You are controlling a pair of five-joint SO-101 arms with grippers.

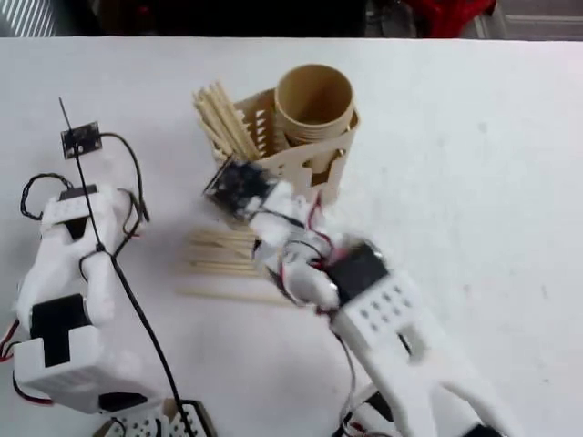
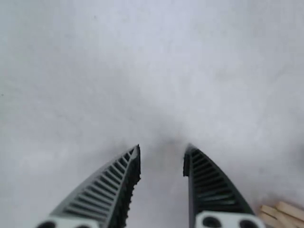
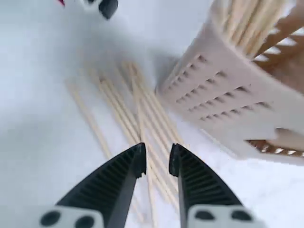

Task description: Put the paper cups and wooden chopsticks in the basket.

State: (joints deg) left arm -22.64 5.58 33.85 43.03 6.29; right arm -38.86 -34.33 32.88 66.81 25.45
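In the high view the basket (image 1: 305, 159) stands at about 12 o'clock from the middle of the table (image 1: 483, 191). The paper cups (image 1: 314, 100) are stacked inside it, and a bundle of chopsticks (image 1: 221, 118) leans out of its 10 o'clock corner. The loose chopsticks (image 1: 223, 259) lie flat on the table at 7 o'clock from the basket. The right arm (image 1: 373, 300) comes in from 5 o'clock, its wrist just beside the basket's near wall and above the loose sticks. The left arm (image 1: 68, 273) sits folded at 9 o'clock, well apart from the basket.

The right wrist view shows what the arm hides from above. The right gripper (image 3: 156, 159) points down over the loose sticks with its jaws narrowly parted. One stick seems to run under the gap, though whether it is touched is unclear. That view also shows the basket's slotted wall close by.

In the left wrist view the left gripper (image 2: 161, 154) hangs over bare table with its jaws spread and nothing between them. A few stick ends lie near one finger.
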